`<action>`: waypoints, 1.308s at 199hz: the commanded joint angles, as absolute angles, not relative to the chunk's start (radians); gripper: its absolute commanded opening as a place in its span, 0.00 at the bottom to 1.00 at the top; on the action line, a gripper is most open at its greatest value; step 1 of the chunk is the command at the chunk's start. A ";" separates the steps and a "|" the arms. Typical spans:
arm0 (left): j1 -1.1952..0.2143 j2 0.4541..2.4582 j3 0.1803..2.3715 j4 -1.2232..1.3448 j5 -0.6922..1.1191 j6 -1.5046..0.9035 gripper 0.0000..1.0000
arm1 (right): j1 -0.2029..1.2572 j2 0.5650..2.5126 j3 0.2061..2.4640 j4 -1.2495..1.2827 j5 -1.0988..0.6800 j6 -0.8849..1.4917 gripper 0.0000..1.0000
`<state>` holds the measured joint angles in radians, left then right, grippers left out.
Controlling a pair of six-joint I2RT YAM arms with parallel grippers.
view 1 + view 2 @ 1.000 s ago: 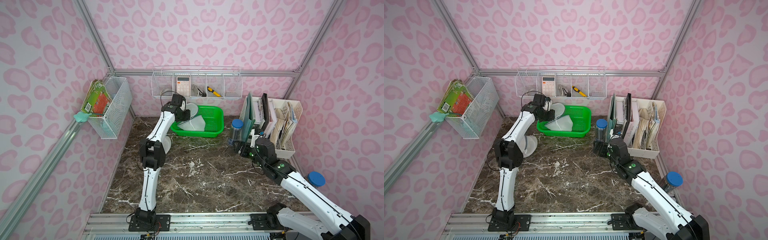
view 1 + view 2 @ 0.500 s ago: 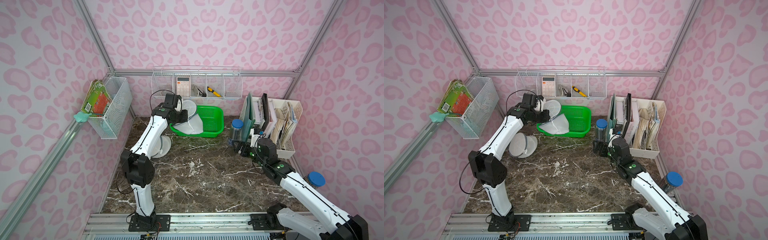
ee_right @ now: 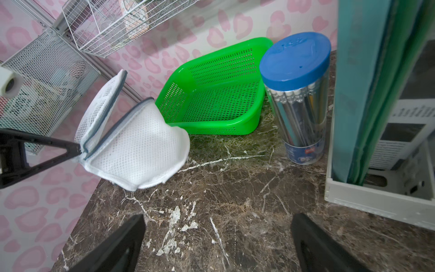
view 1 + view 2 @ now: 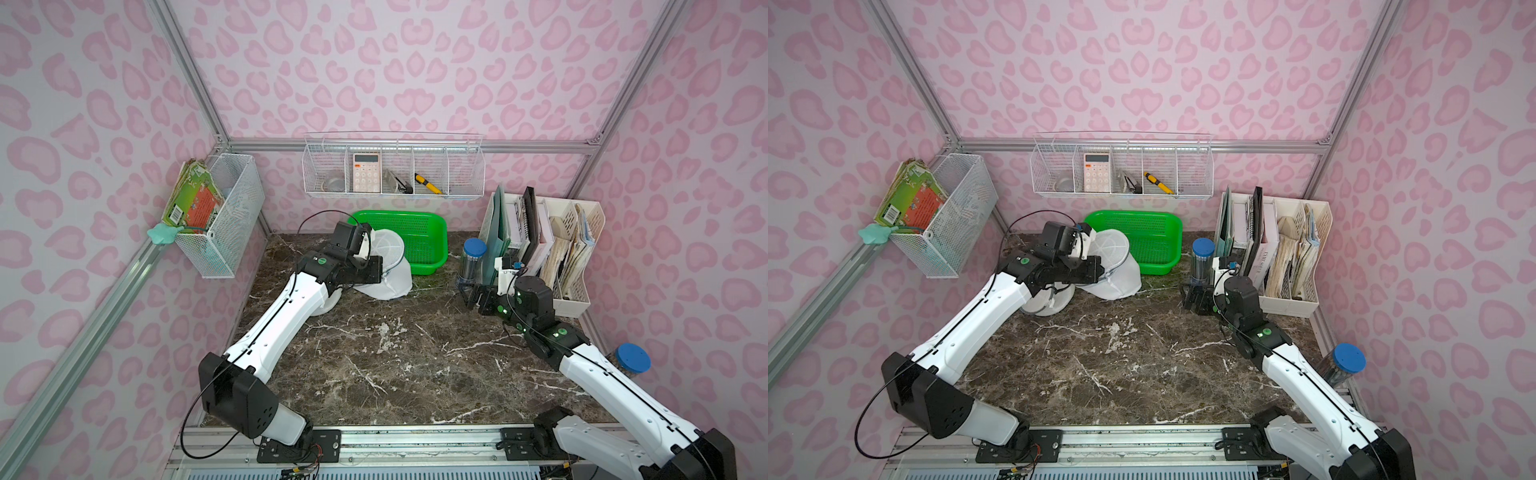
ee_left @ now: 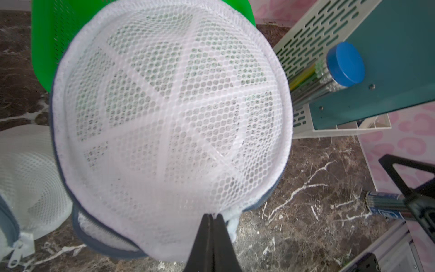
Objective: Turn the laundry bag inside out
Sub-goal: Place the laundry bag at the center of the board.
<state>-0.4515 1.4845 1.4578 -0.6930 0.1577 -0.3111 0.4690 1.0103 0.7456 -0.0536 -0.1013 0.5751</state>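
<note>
Left gripper [image 5: 213,216] pinching the white laundry bag [image 5: 169,113] rim
Right gripper [image 3: 219,223] spread wide, empty, near the pencil jar [image 3: 296,94]

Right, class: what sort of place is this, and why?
Likely a staged desk corner in a robot test booth: arms on a rail, a file holder, a wire rack holding a calculator.

Bright, even light | soft shadows — wrist-view edges distorted, blurred
</note>
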 commanded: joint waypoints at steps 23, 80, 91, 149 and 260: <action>-0.586 1.477 1.407 -0.676 0.136 -0.252 0.00 | 0.454 1.004 0.741 -0.076 -0.112 0.544 1.00; -0.729 1.496 1.386 -0.637 0.103 -0.143 0.00 | 0.374 0.973 0.669 -0.077 -0.202 0.569 1.00; -0.743 1.480 1.349 -0.621 0.096 -0.127 0.00 | 0.366 0.982 0.652 -0.058 -0.230 0.582 1.00; -0.824 1.317 1.057 -0.413 0.062 -0.112 0.00 | 0.384 1.166 0.655 -0.013 -0.406 0.596 0.91; -0.892 1.260 0.984 -0.402 -0.015 -0.140 0.00 | 0.463 1.610 0.881 -0.109 -0.689 0.479 0.53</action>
<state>-0.8906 1.2716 0.9901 -0.4271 0.0128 -0.1356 0.4587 1.5837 0.8642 -0.0792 -0.6147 0.5011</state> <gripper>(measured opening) 0.066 0.655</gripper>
